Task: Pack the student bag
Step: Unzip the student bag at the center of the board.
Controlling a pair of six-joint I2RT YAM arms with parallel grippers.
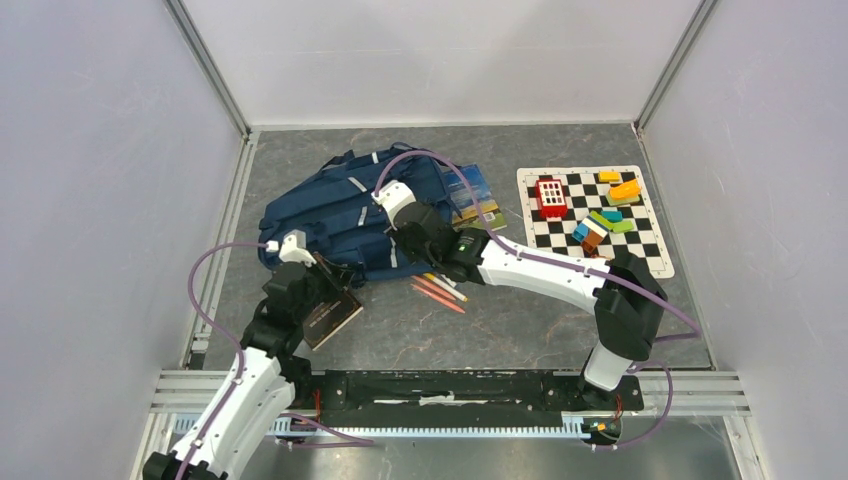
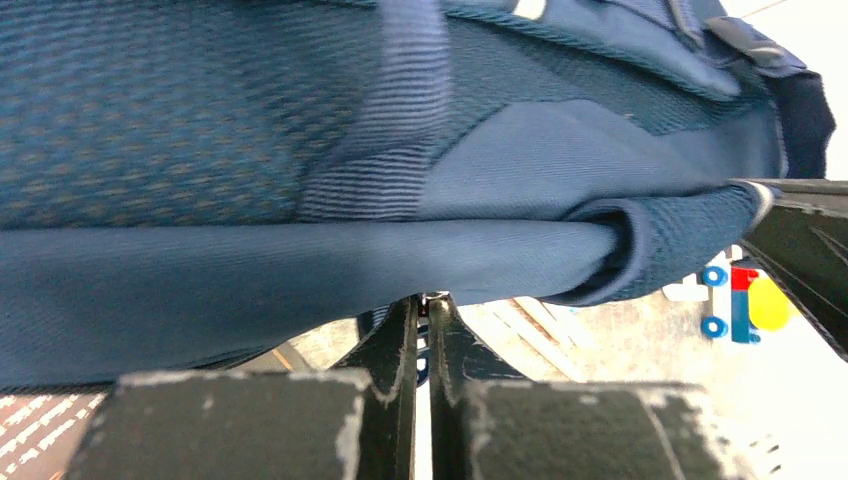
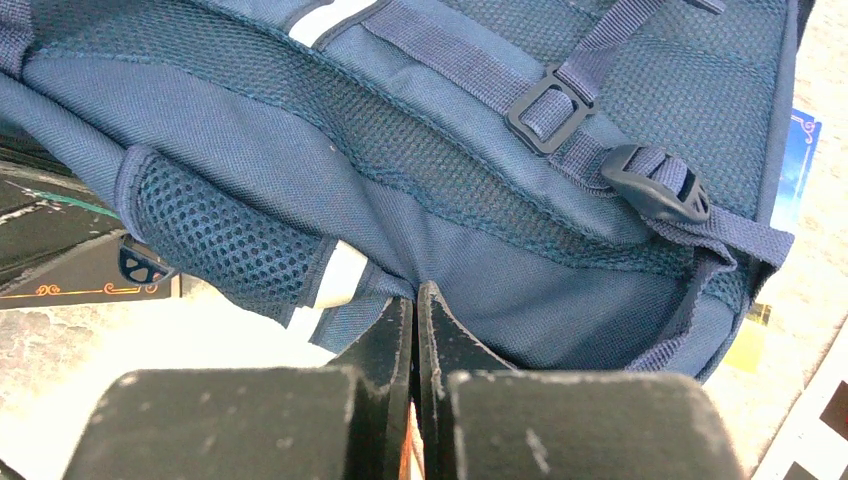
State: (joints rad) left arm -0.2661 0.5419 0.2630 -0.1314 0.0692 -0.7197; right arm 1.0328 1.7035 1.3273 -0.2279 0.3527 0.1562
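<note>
Closely seen, the left gripper has its jaws drawn to a thin slit, with the tips against the lower hem of the student bag; I cannot tell whether cloth is nipped between them. The right gripper is just as narrow, and its tips meet a seam beside a pale reflective tab. Directly ahead of both grippers the bag fills the view. It is navy weave and darker mesh padding, with grey reflective strips, webbing straps and black plastic buckles. Its near side is raised off the counter, strap side up. Its long axis runs crosswise and slightly slanted, from just beyond the left gripper to past the right one. Which end is its top is unclear. A dark book lies just behind the left gripper.
</note>
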